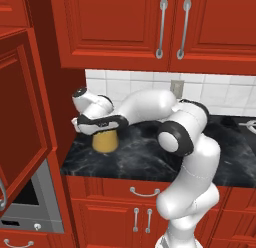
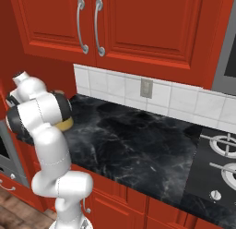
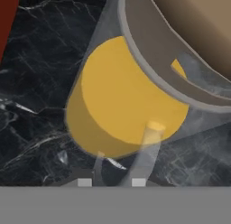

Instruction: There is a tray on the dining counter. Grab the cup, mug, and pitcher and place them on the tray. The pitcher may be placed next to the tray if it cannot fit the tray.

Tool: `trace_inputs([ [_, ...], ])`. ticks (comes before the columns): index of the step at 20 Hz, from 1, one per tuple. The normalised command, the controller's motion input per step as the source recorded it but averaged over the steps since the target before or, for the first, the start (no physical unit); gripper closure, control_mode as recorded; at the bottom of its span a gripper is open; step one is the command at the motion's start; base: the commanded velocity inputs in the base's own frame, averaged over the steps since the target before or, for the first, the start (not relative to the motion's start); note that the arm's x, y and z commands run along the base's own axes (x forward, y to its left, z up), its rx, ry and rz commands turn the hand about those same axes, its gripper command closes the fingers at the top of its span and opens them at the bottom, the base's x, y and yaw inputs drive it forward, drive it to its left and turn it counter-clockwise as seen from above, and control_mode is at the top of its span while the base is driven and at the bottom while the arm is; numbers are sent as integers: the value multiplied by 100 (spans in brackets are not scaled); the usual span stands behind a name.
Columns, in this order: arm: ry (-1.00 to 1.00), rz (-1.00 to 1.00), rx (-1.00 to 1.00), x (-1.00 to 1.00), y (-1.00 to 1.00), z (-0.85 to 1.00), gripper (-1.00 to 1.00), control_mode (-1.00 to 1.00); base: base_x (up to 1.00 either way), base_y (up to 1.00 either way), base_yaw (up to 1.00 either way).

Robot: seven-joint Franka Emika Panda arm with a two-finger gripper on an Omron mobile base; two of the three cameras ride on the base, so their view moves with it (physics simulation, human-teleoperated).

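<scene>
so the pitcher point(image 1: 106, 141) sits right under the gripper point(image 1: 102, 130) on the black wall counter point(image 1: 145, 157), jaws open either side of its handle. Chunky mustard-yellow cylinder, tan inside.

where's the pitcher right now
In the left base view the pitcher stands on the black wall counter near its left end, directly under the gripper.

The black marble counter point(image 1: 150, 159) runs under red cabinets against a white tiled wall. The yellow pitcher point(image 1: 105, 140) stands on it near its left end.
</scene>
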Motion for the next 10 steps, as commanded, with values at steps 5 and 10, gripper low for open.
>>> trace_inputs([
  [5,-14,0,0,-4,-32,-15,100,-100,0,0,0],
  [10,-13,0,0,-19,0,38,100,-100,0,0,0],
])
